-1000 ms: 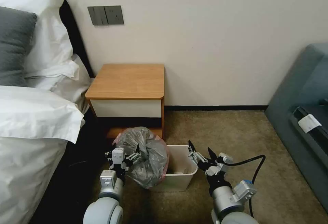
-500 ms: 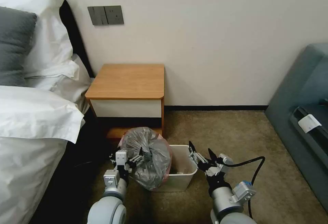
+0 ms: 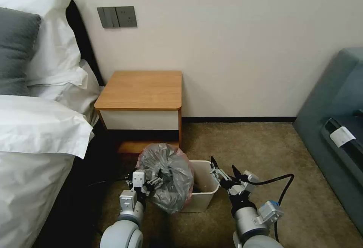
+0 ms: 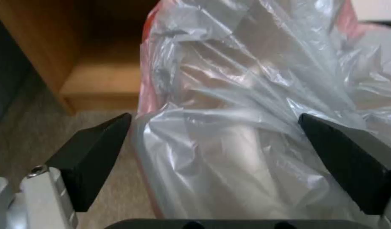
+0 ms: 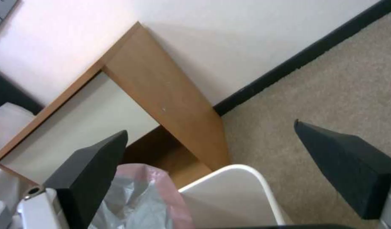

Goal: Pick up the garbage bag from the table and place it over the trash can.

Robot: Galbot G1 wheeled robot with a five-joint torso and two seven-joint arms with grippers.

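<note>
The bed (image 3: 34, 127) takes up the robot's left side, and beside it against the wall stands the bench (image 3: 141, 91), its orange-brown top bare, since the garbage bag is already off it and down at floor level. In front of the bench sits the trash can (image 3: 204, 198) on the carpet, its far-right part open and uncovered. The garbage bag (image 3: 168, 180) bulges as a crumpled grey mass with a pinkish rim over the bin's left side, apparently part-way to being drawn across the mouth. The left claw (image 3: 153, 181) is at the bag's near-left side; in the left wrist view its fingers stand apart with the plastic (image 4: 246, 127) bunched between them, not pinched. The right claw (image 3: 225, 172) hangs spread open just beside the bin's right rim, likely placed to catch the bag's free edge.
</note>
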